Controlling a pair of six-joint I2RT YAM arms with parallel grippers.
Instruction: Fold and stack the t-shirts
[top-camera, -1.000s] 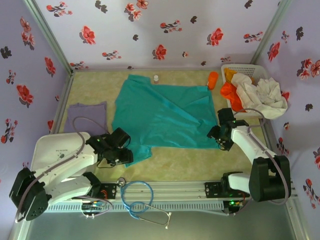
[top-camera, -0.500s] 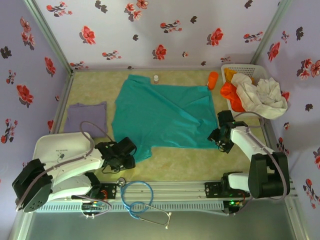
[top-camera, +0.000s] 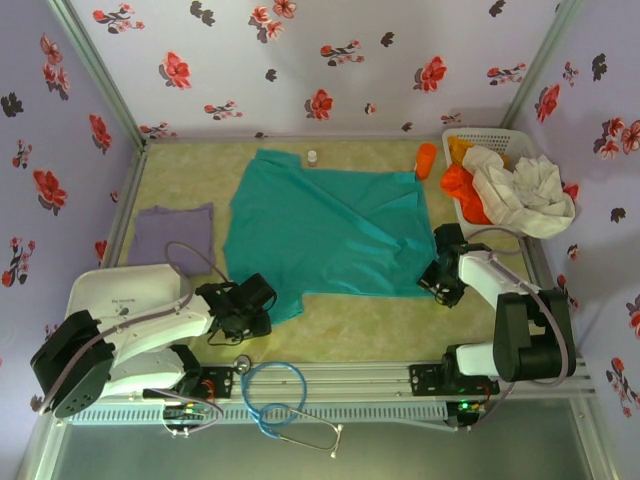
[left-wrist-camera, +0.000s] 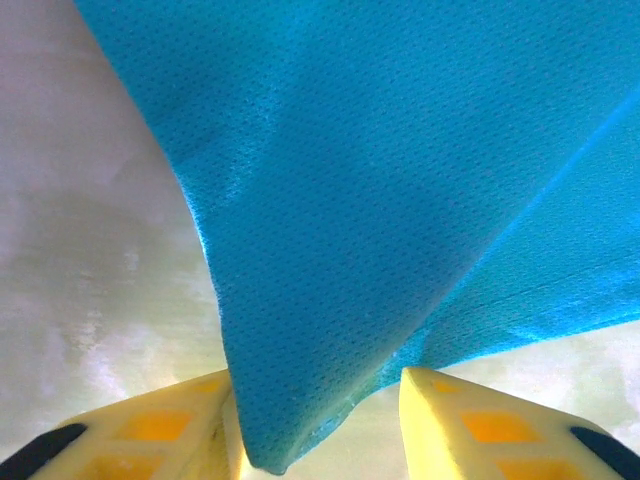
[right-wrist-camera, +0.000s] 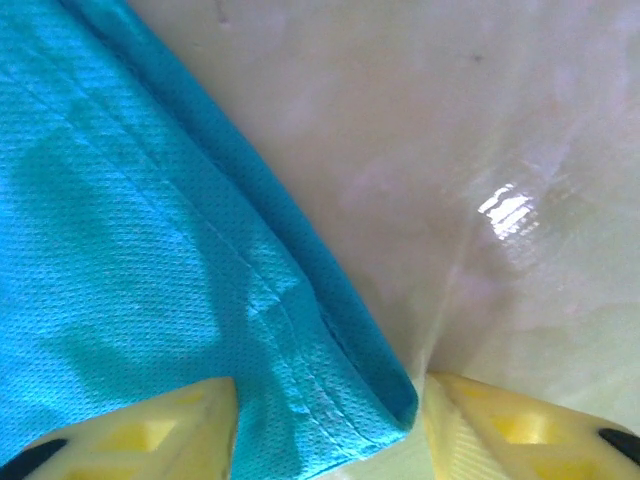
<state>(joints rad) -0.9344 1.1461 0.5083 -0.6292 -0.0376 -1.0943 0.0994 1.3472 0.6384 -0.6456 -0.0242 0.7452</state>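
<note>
A teal-green t-shirt (top-camera: 330, 235) lies spread across the middle of the table. My left gripper (top-camera: 262, 305) is at its near-left corner. In the left wrist view that corner (left-wrist-camera: 380, 200) hangs between the yellow fingers (left-wrist-camera: 170, 430), resting against the left one with a gap to the right one, so the left gripper (left-wrist-camera: 315, 420) is open. My right gripper (top-camera: 432, 282) is at the near-right corner. The hemmed corner (right-wrist-camera: 130, 270) lies between the jaws of the right gripper (right-wrist-camera: 325, 420), which stand apart. A dusty purple t-shirt (top-camera: 172, 232) lies folded at the left.
A white lattice basket (top-camera: 500, 135) at the back right holds orange (top-camera: 458, 185) and off-white (top-camera: 520, 190) t-shirts. An orange cup (top-camera: 427, 160) and a small white bottle (top-camera: 313, 157) stand by the back edge. A blue stethoscope (top-camera: 285, 400) lies on the front rail.
The left gripper has moved down at the shirt's near-left corner. The right gripper has shifted slightly down at the near-right corner. Both pairs of jaws have narrowed around the cloth.
</note>
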